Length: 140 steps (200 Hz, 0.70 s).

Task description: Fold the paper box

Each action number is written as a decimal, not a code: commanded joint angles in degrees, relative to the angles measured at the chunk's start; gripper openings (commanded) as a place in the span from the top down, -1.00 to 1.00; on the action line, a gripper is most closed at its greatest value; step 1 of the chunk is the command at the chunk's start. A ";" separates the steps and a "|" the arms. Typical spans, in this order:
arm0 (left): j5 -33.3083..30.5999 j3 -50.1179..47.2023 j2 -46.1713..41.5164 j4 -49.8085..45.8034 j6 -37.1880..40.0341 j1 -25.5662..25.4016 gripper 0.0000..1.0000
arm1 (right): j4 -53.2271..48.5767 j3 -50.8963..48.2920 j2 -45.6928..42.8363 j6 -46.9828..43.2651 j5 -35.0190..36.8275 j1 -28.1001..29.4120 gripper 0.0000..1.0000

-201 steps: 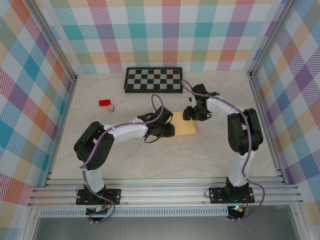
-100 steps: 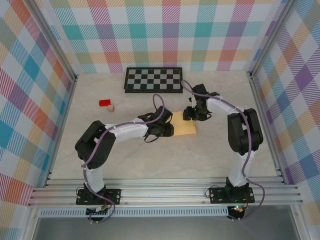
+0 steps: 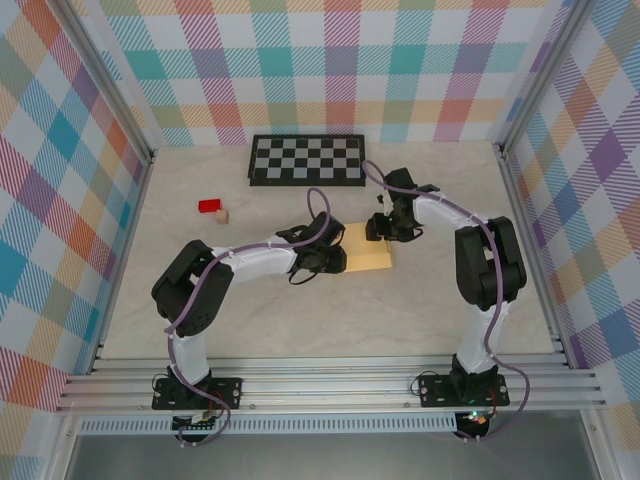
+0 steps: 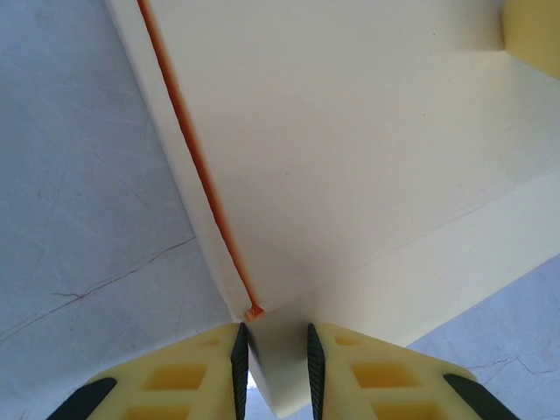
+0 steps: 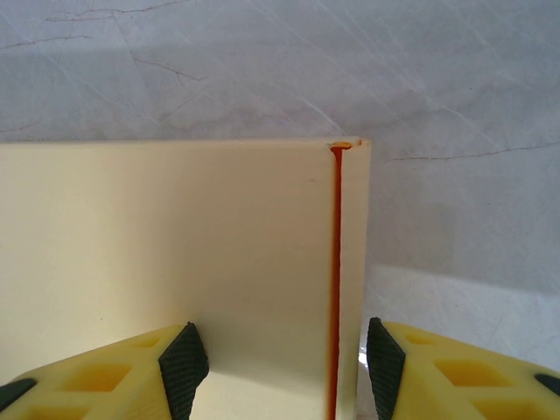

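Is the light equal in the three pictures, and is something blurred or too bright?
Top view: even light, sharp, only soft shadows on the table; the box looks tan. Left wrist view: the box is pale, nearly washed out, the table bluish. Right wrist view: pale box too, a bright patch on the table, whose cracks are sharp.

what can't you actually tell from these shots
- Top view: the paper box, left edge under the left gripper, far corner under the right gripper.
- Left wrist view: whether the pads pinch the box; bottom edge cuts off the contact.
- Right wrist view: whether the fingers touch the box; its left side is cut off.
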 commanded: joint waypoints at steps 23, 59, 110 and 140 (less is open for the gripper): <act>-2.43 0.85 1.43 3.95 6.72 0.15 0.46 | -2.84 -2.19 2.30 -2.16 -0.38 0.22 -0.13; -3.18 -0.39 1.75 5.51 9.13 0.24 0.47 | -3.54 -2.01 2.34 -3.16 -0.52 0.18 -0.13; -3.78 -0.30 2.27 6.00 12.43 0.74 0.44 | -4.95 -0.70 3.25 -4.12 -0.95 0.14 -0.13; -3.73 -0.41 2.88 6.10 14.69 1.45 0.43 | -5.32 -0.14 3.48 -4.81 -1.31 0.13 -0.13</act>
